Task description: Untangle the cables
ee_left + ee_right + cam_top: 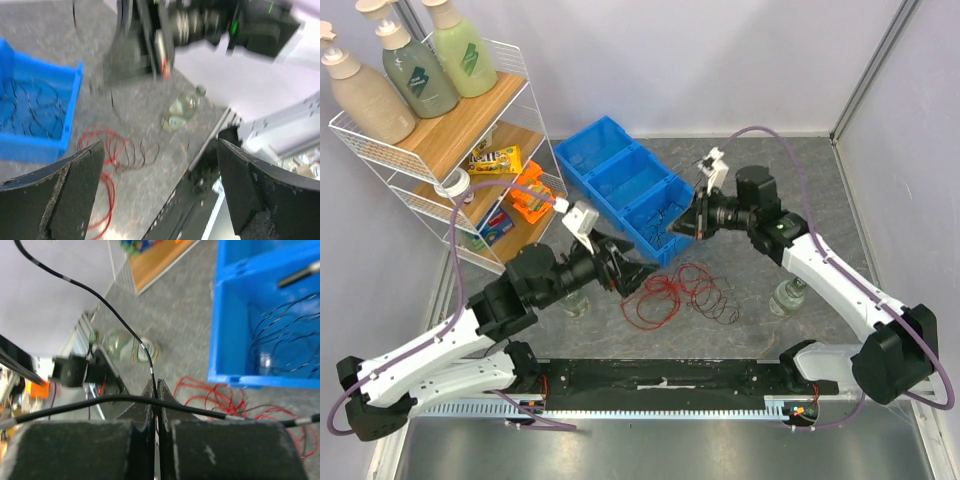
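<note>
Grey speckled tabletop (pixel 800 190) carried the whole scene; on it the blue plastic three-compartment bin (pixel 595 150) sat at about 11 o'clock from the tangle, its nearest compartment holding loose thin black wires (pixel 665 228); the floppy red wire loops (pixel 670 290) lay on the table just beside that compartment, with a few darker loops (pixel 723 305) at their 4 o'clock. The right gripper (pixel 692 225) hung at the red loops' 1 o'clock, by the bin's near end, its fingers pressed together on a thin black strand with pale bands (pixel 100 402); the left gripper (pixel 642 272) hovered at their 10 o'clock, fingers spread wide with nothing between them.

Whether the pinched strand ran free of the red coils could not be told; if it crossed them, a lift would likely drag the whole heap or tighten a knot; so fine a wire might also slip from the pinch or catch on the bin wall; the spread left fingers, if lowered, might scoop several loops at once.

Only the right wrist view showed the pinch and the strand; the top view was too coarse for it, yet alone showed both arms, bin and heap together; the blurred left wrist view confirmed the bare gap, with red loops below.
</note>
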You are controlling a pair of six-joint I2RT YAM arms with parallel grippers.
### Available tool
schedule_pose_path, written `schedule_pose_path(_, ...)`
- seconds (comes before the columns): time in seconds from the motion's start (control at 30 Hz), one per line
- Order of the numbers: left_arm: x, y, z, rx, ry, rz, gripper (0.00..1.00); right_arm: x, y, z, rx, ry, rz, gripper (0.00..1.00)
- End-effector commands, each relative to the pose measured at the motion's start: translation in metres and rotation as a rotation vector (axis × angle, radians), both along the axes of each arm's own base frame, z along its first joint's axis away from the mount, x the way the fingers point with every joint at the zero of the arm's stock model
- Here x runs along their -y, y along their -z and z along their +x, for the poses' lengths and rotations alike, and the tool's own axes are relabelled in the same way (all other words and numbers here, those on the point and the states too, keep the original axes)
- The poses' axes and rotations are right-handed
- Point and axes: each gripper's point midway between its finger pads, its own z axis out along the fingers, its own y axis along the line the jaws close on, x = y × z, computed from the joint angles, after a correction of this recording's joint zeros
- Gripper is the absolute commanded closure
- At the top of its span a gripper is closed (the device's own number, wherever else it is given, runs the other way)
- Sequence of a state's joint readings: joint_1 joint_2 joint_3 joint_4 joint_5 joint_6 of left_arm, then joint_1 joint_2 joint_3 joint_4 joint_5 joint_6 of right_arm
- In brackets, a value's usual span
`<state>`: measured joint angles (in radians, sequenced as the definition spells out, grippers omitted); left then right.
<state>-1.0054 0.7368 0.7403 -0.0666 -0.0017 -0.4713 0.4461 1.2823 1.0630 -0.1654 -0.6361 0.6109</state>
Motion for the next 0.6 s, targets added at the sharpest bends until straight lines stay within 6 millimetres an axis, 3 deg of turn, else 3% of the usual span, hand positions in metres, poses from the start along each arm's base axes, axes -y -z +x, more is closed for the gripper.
schedule_pose_path(0.0,0.001,-0.038,0.033,0.034,-0.128,0.052,0.02,-0.019,0.007,-0.044,0.111,-0.192,-0.05,1.0)
schedule_pose_path(0.1,0.006,-0.047,0.049,0.0,-0.155,0.049,0.04,-0.03,0.01,-0.06,0.132,-0.233,-0.067,1.0)
schedule_pose_path(0.23,-0.006,-0.04,0.07,-0.077,-0.228,0.022,0.1,-0.036,0.013,-0.069,0.137,-0.237,-0.078,1.0)
schedule_pose_path(0.47,0.0,-0.035,0.077,-0.094,-0.198,-0.01,0.13,-0.043,0.008,-0.085,0.147,-0.301,-0.038,1.0)
schedule_pose_path(0.57,0.01,-0.042,0.075,-0.083,-0.136,-0.038,0.2,-0.045,0.004,-0.091,0.151,-0.331,-0.02,1.0)
